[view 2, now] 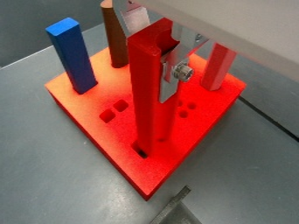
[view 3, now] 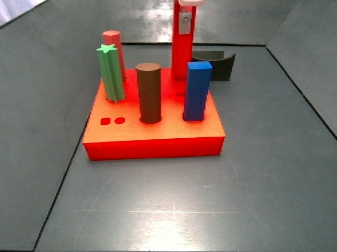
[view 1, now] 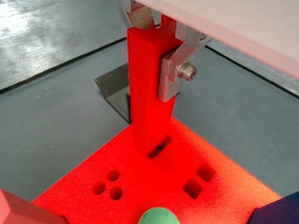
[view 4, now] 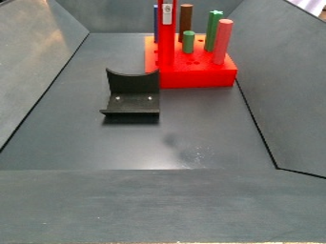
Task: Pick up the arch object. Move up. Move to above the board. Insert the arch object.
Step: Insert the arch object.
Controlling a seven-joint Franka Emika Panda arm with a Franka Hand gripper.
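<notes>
We see the gripper [view 2: 163,54] at the top centre of a wrist view, its jaws closed on the arch object [view 2: 149,87], a tall red post held upright with its foot just above a slot of the board [view 2: 105,131]. The board sits upper centre in a side view, with bare grey floor [view 3: 158,207] open in front. Already standing in it are a blue block [view 3: 198,91], a brown cylinder [view 3: 149,93] and a green peg [view 3: 110,74].

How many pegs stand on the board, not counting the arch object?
5: blue prism and brown cylinder along one edge, green star peg with red cylinder behind, short green peg mid-board, hidden in some views. Gripper, above the board, grips the arch object.
</notes>
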